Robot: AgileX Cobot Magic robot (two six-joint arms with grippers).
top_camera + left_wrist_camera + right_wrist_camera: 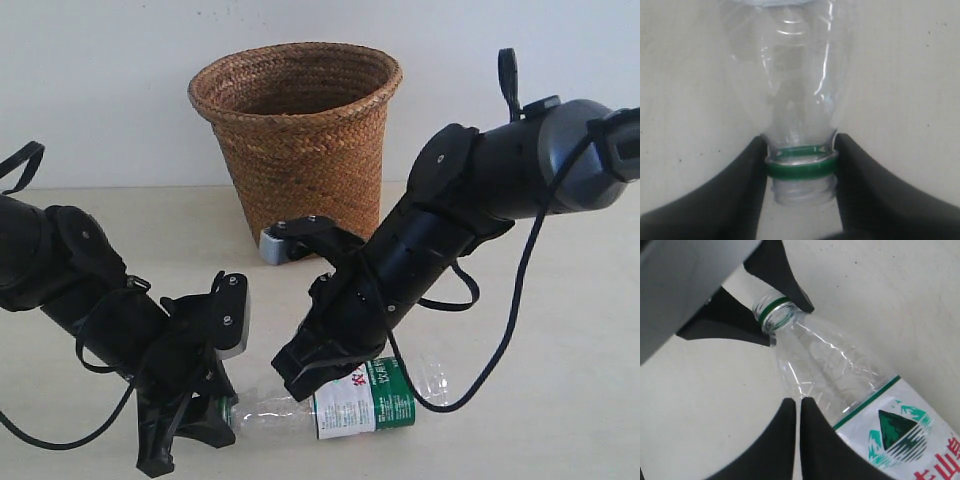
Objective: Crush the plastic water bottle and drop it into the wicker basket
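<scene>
**Bottle clamped at the neck**

My left end effector (800, 167) grips the neck of the plastic water bottle (375, 410), which lies on the table (580, 420). My right end effector (798, 402) is closed on nothing above the bottle. The wicker basket (295, 130) stands behind.

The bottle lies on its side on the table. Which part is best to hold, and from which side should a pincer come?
Hold the bottle at its neck, on the green ring: that part is narrow and stiff, while the thin clear body may buckle. Come down from above, one finger each side, as the left pincer does.
</scene>
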